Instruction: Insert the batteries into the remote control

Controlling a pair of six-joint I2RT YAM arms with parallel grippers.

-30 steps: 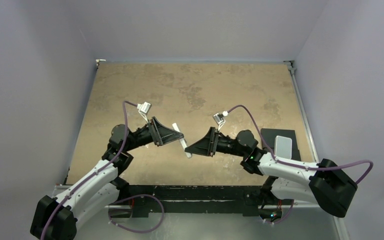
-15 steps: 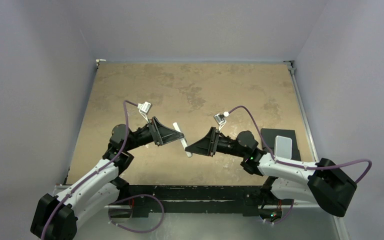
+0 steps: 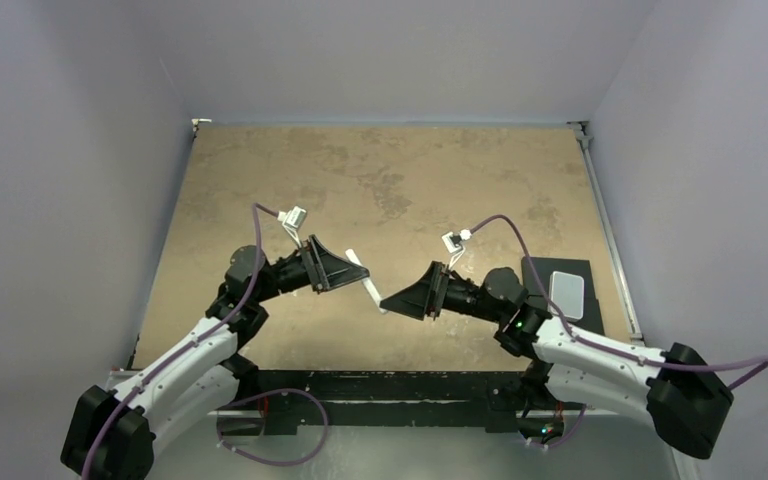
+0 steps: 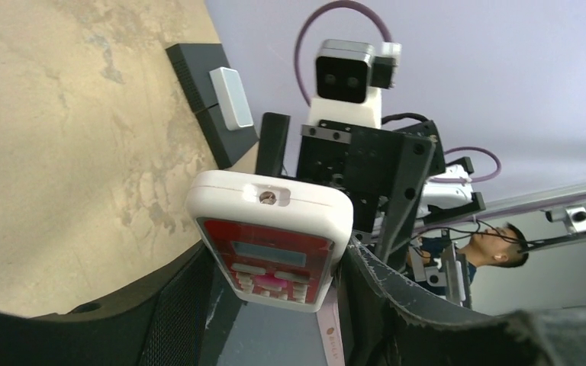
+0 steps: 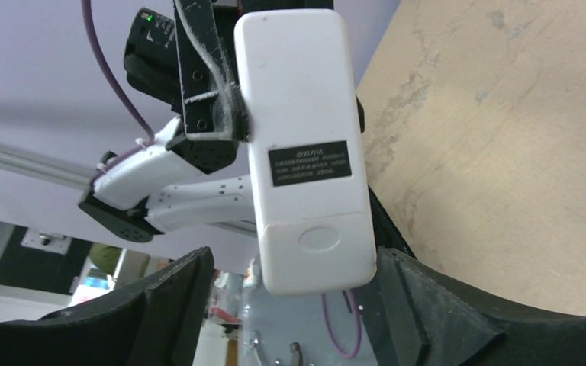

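My left gripper (image 3: 356,274) is shut on the remote control (image 3: 365,280) and holds it above the table. In the left wrist view the remote (image 4: 268,242) shows its red front, with a pale screen and buttons, between the left gripper's (image 4: 275,301) jaws. In the right wrist view its plain white back (image 5: 305,145) shows, with a black label and a closed cover with an oval dimple. My right gripper (image 3: 392,300) is open. Its fingers (image 5: 164,305) stand on either side of the remote's lower end, around the right gripper's middle (image 5: 294,261). No batteries show in any view.
A pale grey rectangular block (image 3: 566,293) lies on a black pad (image 3: 558,268) at the table's right edge. It also shows in the left wrist view (image 4: 231,97). The brown table (image 3: 380,180) stretches behind both arms.
The right arm has drawn back slightly to the right, with its gripper still at the remote's near end. The left gripper with the remote has hardly moved.
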